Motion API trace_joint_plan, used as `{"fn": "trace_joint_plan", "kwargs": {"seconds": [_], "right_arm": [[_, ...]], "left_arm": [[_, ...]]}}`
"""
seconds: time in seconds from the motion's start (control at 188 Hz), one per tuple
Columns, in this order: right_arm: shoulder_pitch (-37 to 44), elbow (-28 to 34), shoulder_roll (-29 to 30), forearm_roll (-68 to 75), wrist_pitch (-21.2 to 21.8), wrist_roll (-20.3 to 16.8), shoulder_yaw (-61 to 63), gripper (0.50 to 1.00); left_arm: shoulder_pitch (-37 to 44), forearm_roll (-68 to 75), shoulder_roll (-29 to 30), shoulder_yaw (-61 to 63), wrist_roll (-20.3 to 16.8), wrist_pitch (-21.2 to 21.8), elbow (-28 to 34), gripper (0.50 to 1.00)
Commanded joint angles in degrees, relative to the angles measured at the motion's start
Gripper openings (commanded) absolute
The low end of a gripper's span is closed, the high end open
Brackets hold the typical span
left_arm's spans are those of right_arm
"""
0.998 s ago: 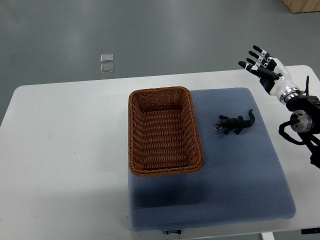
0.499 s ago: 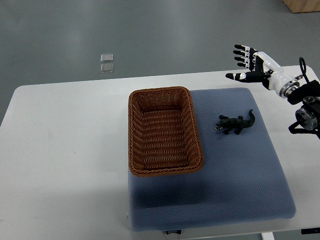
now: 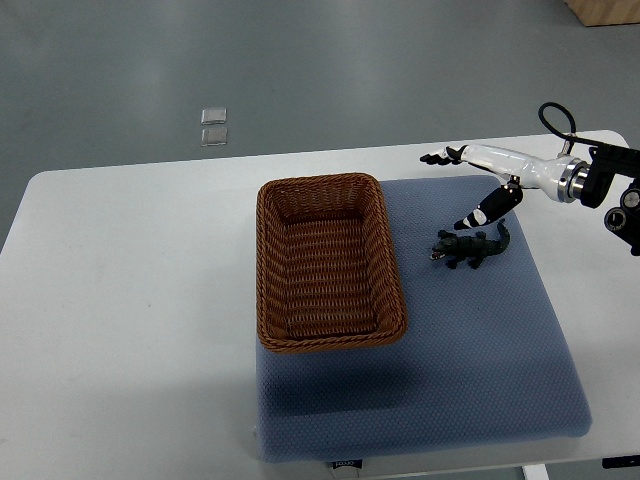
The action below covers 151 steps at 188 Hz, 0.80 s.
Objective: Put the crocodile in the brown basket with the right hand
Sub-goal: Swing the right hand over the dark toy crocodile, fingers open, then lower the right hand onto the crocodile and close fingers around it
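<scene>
A small dark toy crocodile (image 3: 472, 246) lies on the blue mat (image 3: 480, 350), to the right of the brown wicker basket (image 3: 268, 270), its head toward the basket. The basket holds nothing. My right hand (image 3: 455, 190) reaches in from the right edge and hovers just above and behind the crocodile, palm down. Its fingers (image 3: 436, 159) stretch left and its thumb (image 3: 481, 213) points down toward the toy without touching it. The hand is open and holds nothing. The left arm does not show.
The mat lies on a white table (image 3: 130, 300). Two small clear squares (image 3: 213, 125) lie on the grey floor beyond the table's far edge. A wooden box corner (image 3: 605, 10) shows at the top right.
My right hand has swung left and down from the table's far right corner to just above the crocodile, turning palm down. The crocodile and basket have not moved.
</scene>
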Motion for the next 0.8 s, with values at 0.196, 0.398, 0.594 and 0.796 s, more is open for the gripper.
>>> {"fn": "trace_joint_plan", "kwargs": {"seconds": [0.196, 0.398, 0.594, 0.796], "right_arm": [[0.2, 0.4, -1.0, -7.8, -0.9, 0.1, -4.6, 0.928], [1.3, 0.4, -1.0, -9.2, -4.0, 0.1, -9.3, 0.926], [1.9, -0.1, -0.9, -9.7, -7.8, -0.2, -13.2, 0.926], [2.3, -1.6, -0.6, -10.8, -11.9, -0.4, -16.1, 0.921]], "left_arm": [[0.0, 0.0, 0.0, 0.0, 0.0, 0.0, 0.0, 1.000], [0.0, 0.0, 0.0, 0.1, 0.0, 0.0, 0.0, 1.000], [0.0, 0.0, 0.0, 0.0, 0.0, 0.0, 0.0, 1.000], [0.0, 0.0, 0.0, 0.0, 0.0, 0.0, 0.0, 1.000]]}}
